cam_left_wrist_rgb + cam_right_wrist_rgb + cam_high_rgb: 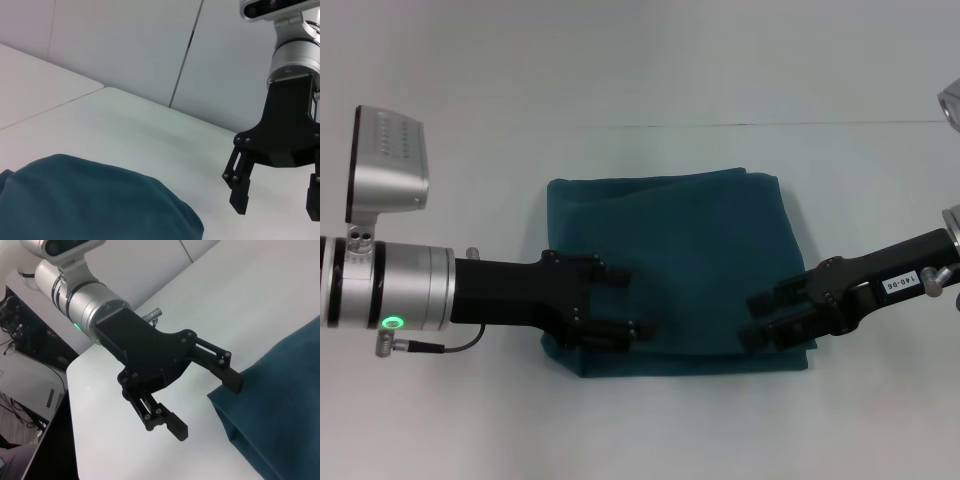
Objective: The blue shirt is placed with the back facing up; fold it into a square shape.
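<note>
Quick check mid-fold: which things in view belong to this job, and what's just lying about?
Job:
- blue shirt, folded into a rough square on the table
- left gripper, open over its left edge
- right gripper, open over its right edge

Lying about:
- nothing; only the white table

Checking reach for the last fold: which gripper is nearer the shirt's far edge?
Left, slightly. The left gripper hangs open above the blue shirt's left side; the right gripper hangs open over its right near corner.

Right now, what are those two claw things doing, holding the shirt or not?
Left gripper: open, holding nothing, above the blue shirt.
Right gripper: open, holding nothing.
</note>
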Controlling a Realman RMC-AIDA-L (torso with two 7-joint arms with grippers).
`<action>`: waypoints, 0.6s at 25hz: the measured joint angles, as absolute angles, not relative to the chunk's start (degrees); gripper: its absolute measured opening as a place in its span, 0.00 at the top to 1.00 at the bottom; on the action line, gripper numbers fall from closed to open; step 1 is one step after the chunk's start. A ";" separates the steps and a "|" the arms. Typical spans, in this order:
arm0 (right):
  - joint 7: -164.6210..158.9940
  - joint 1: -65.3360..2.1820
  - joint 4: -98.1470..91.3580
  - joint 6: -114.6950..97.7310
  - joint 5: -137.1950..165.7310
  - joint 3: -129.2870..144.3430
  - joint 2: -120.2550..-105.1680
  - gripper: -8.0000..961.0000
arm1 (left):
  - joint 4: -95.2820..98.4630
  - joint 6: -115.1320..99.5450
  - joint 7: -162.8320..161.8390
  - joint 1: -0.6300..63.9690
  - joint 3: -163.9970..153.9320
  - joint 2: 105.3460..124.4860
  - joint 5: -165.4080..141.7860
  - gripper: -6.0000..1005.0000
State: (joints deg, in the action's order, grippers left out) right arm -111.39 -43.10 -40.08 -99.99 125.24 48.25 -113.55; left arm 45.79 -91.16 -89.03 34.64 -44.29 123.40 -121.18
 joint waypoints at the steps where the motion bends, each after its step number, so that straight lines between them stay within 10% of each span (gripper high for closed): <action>1: -111.35 -43.08 -40.08 -99.97 125.24 48.25 -113.55 0.19 | 45.79 -91.14 -89.18 34.70 -44.29 123.40 -121.18 0.16; 15: -111.39 -42.70 -40.08 -100.02 125.24 48.09 -112.98 0.19 | 45.79 -90.79 -93.33 35.90 -44.91 123.46 -121.63 0.16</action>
State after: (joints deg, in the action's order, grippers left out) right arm -111.39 -42.70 -40.08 -100.02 125.24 48.10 -112.98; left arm 45.79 -90.79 -93.33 35.90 -44.91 123.46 -121.63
